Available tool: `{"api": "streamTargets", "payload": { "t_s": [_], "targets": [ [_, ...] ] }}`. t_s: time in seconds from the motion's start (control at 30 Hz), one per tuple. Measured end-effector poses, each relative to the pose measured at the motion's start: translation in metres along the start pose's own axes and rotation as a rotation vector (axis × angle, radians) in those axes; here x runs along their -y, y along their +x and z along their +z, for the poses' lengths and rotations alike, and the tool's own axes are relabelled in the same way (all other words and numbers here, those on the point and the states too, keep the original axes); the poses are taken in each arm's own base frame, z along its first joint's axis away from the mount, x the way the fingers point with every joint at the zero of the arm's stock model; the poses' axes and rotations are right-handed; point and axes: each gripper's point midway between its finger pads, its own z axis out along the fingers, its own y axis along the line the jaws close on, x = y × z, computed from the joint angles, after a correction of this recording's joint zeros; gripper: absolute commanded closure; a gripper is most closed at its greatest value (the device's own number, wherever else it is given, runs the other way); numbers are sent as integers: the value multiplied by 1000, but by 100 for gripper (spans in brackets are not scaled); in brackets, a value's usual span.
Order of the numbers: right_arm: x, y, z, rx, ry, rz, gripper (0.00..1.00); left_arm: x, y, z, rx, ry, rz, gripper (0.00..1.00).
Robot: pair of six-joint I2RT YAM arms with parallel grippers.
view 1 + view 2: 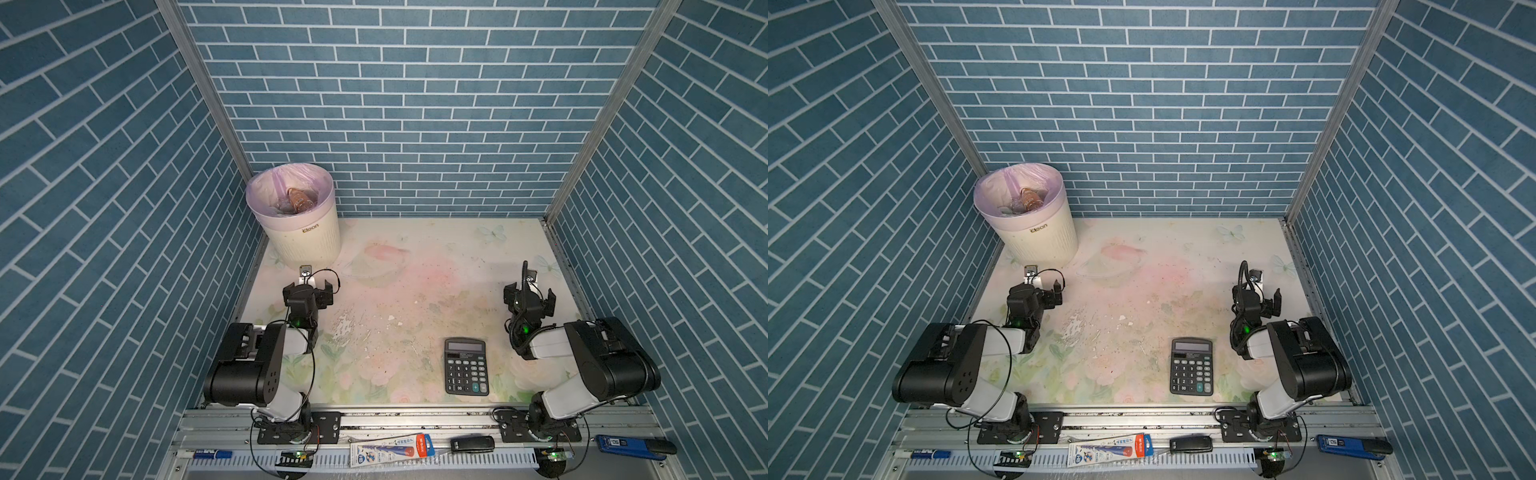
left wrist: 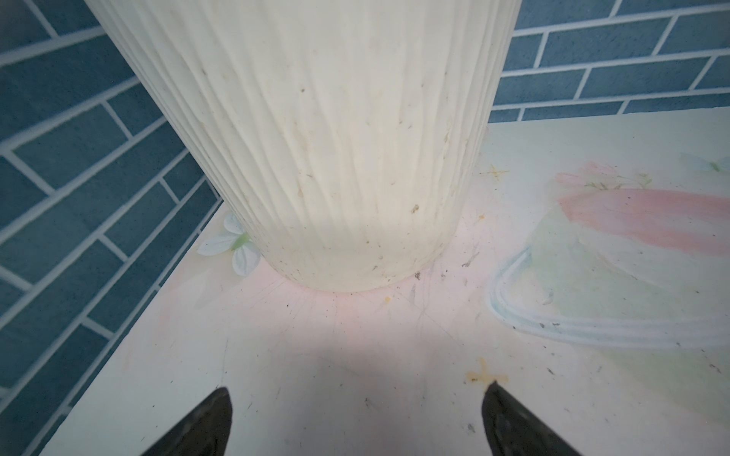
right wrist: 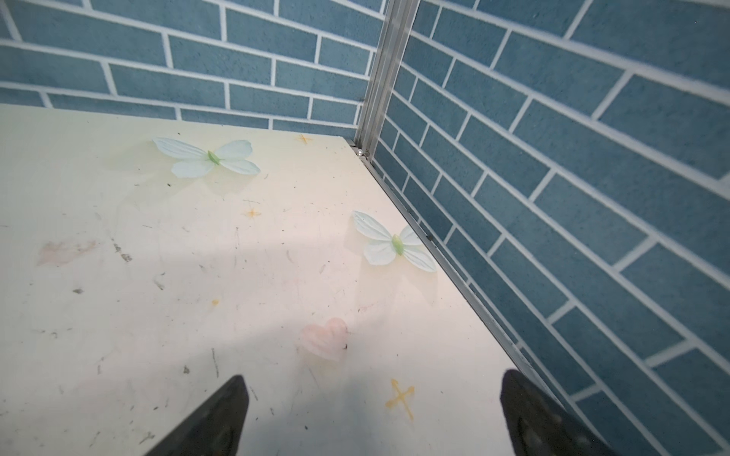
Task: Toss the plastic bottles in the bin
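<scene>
Bottles [image 1: 300, 199] lay in the bin [image 1: 307, 243] at the flowery table's [image 1: 415, 291] far left corner, blue walls [image 1: 415, 124] around; left gripper [image 2: 355, 389] and right gripper [image 3: 374, 377] gaped wide.

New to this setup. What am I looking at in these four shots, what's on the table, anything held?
Two small robot arms stand at the near edge of a table, each ending in a two-finger gripper. Two pictures come from one overhead stereo camera, so they show nearly the same scene. The other two come from cameras on the arms' wrists, looking forward over each gripper. In a top view the left gripper sits just in front of the bin; the right gripper is on the table's right side. Both are open and hold nothing. On the table stand only the bin and a black calculator. No bottles lie on the table; a brown bottle shows inside the bin.
</scene>
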Motion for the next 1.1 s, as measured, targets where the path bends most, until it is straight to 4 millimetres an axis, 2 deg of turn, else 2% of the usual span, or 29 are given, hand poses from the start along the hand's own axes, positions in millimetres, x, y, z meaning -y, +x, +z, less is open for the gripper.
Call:
{"api": "streamTargets", "payload": {
  "t_s": [0.2, 0.33, 0.43, 1.1],
  "targets": [
    [21, 13, 15, -23, -71, 118, 1, 0, 0, 0, 0, 0, 0, 1],
    [12, 17, 23, -76, -135, 138, 1, 0, -1, 0, 3, 0, -1, 1],
    [8, 12, 28, -83, -160, 154, 1, 0, -1, 0, 2, 0, -1, 1],
    [-4, 23, 24, -131, -212, 135, 1, 0, -1, 0, 2, 0, -1, 1]
  ]
}}
